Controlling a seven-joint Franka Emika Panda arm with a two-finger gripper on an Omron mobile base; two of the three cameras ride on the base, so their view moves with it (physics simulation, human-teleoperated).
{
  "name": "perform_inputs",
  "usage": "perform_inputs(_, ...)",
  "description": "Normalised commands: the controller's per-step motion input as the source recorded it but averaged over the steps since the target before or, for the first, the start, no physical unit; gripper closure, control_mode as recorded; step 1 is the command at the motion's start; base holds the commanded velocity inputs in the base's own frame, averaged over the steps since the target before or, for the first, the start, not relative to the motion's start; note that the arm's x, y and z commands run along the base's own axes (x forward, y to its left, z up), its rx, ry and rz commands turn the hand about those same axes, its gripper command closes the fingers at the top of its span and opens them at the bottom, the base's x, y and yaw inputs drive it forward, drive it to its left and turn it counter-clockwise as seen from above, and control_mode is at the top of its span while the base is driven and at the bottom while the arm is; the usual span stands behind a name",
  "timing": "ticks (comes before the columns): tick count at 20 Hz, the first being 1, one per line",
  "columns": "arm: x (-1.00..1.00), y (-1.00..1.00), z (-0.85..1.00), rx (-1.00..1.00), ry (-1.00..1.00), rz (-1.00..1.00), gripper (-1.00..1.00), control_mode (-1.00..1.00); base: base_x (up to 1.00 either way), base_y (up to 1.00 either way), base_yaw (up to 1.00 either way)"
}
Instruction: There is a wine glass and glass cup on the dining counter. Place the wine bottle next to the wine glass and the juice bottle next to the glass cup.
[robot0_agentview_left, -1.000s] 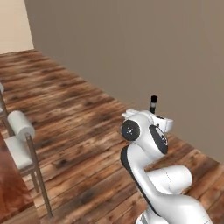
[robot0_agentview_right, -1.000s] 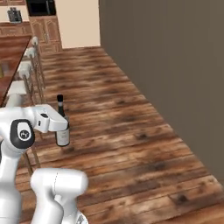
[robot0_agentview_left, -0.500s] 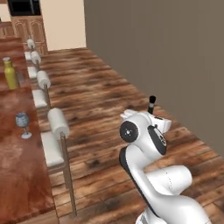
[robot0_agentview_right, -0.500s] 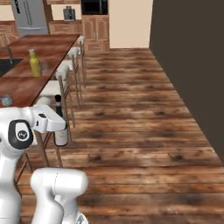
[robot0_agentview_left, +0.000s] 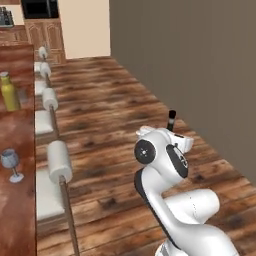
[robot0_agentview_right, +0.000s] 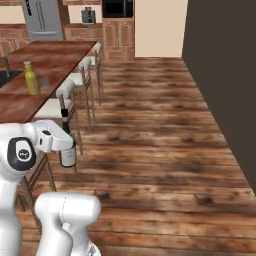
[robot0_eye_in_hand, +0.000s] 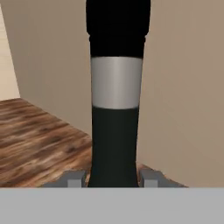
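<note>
Wine bottle (robot0_eye_in_hand: 114, 131) clamped upright in pincer (robot0_eye_in_hand: 113, 178).

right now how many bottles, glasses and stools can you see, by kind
bottles: 2, the wine bottle held in the tool and the juice bottle on the dining counter
glasses: 2, the wine glass and the glass cup
stools: 4
total: 8

Juice bottle (robot0_agentview_left: 9, 92) + wine glass (robot0_agentview_left: 11, 163) on counter (robot0_agentview_left: 15, 210)
</note>
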Motion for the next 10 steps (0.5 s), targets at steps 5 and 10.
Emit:
perform_inputs(5,0.0,0.0,0.0,0.0,0.0,0.0,1.0,1.0,0.18,-0.04,0.88)
perform_inputs(10,0.0,0.0,0.0,0.0,0.0,0.0,1.0,1.0,0.12,0.0,0.98)
